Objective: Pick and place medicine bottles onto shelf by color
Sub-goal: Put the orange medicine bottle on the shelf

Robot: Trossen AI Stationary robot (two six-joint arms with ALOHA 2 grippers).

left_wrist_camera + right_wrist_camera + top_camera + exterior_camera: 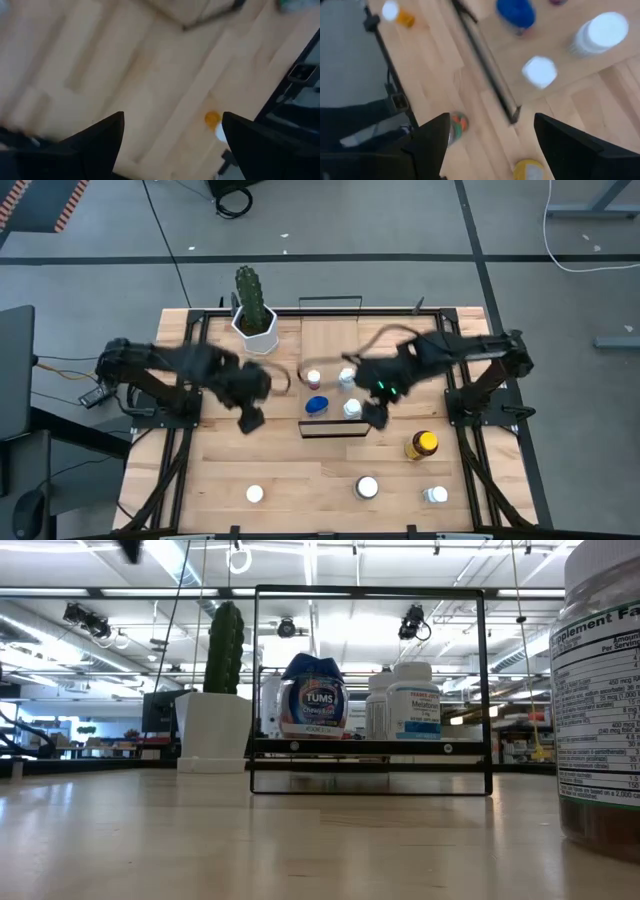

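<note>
Bench: slatted wooden bench (pixel 200 480) is sitting on a grey floor, with both dark arms reaching over it from the 2 sides.
Shelf: light-wood shelf (pixel 330 340) is lying along the bench's middle, its black wire rail standing at the near short end.
On shelf: blue-lidded bottle (pixel 317 405) is standing near that rail; 2 white-capped bottles (pixel 352 409) are standing beside it, and a pinkish bottle (pixel 314 378) is standing farther back.
Off shelf: amber bottle with yellow cap (pixel 422 444) is standing on the bench right of the shelf end; 3 white-capped bottles (pixel 367 487) are sitting in a row near the front edge.
Cactus: white pot with a green cactus (pixel 253 310) is standing at the shelf's far left corner.
Left hand (pixel 250 418): hanging over bare bench left of the shelf, fingers (pixel 97 142) spread apart and holding nothing.
Right hand (pixel 374 415): hanging at the shelf's near right corner, just beside the white-capped bottles, fingers (pixel 430 145) spread apart and empty.
Low view: blue-lidded bottle reads TUMS behind the rail.
</note>
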